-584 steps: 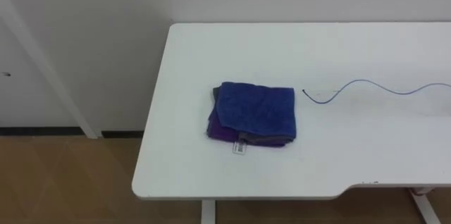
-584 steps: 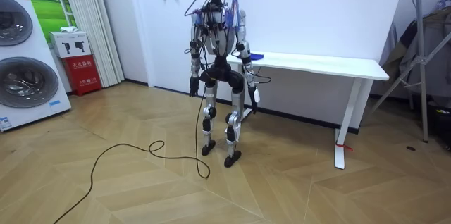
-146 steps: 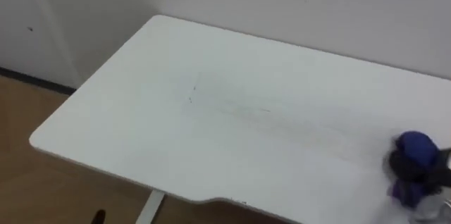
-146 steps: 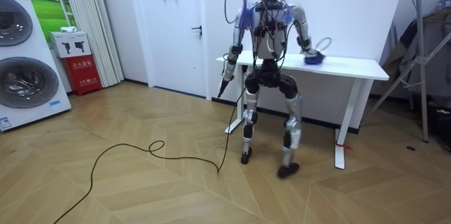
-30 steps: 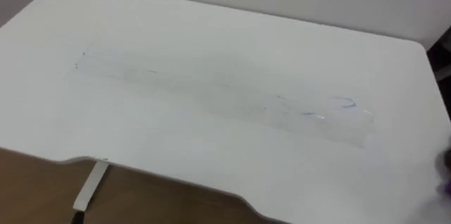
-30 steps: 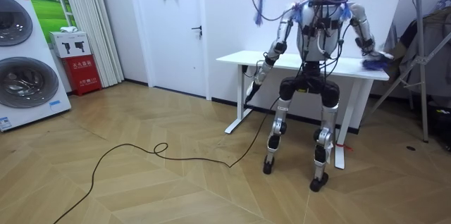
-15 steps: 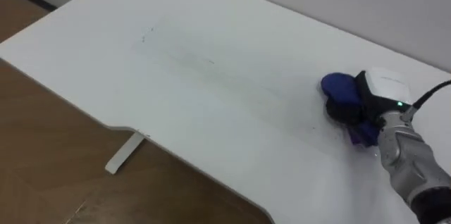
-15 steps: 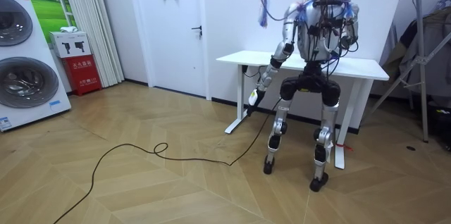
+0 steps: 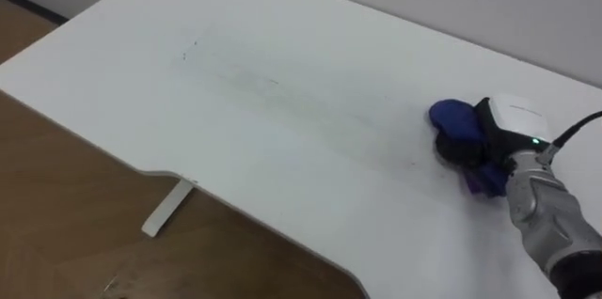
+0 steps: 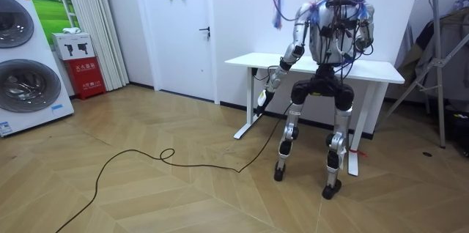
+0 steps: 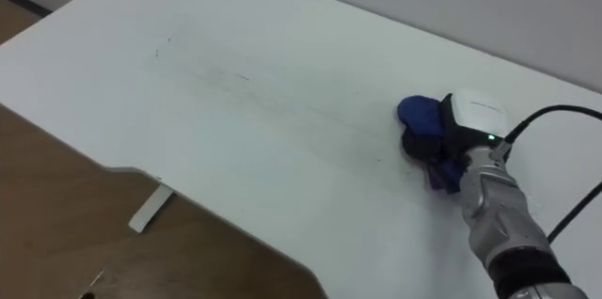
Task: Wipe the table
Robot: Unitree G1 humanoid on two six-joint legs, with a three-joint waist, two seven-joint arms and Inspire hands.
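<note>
A bunched blue cloth (image 9: 454, 118) lies on the white table (image 9: 282, 73) towards its right side. My right hand (image 9: 491, 145) is shut on it, with dark fingers curled round the cloth and pressing it onto the tabletop. The same hand (image 11: 455, 137) and cloth (image 11: 419, 111) show in the right eye view. Faint smear marks (image 9: 246, 79) run across the middle of the table. In the room view I stand at the table's (image 10: 249, 60) front edge, facing it. My left hand (image 10: 263, 102) hangs beside the table's left end, too small to read.
The table's near edge (image 9: 235, 207) has a curved cut-out, with a white foot (image 9: 167, 207) on the wooden floor (image 9: 56, 233) below. A wall backs the table. In the room view, washing machines (image 10: 26, 64) stand far left, a metal stand (image 10: 440, 64) at right.
A second ago my right arm reached to the table's right end with the cloth. It has drawn back in front of me towards the middle. Since half a second ago almost nothing moved.
</note>
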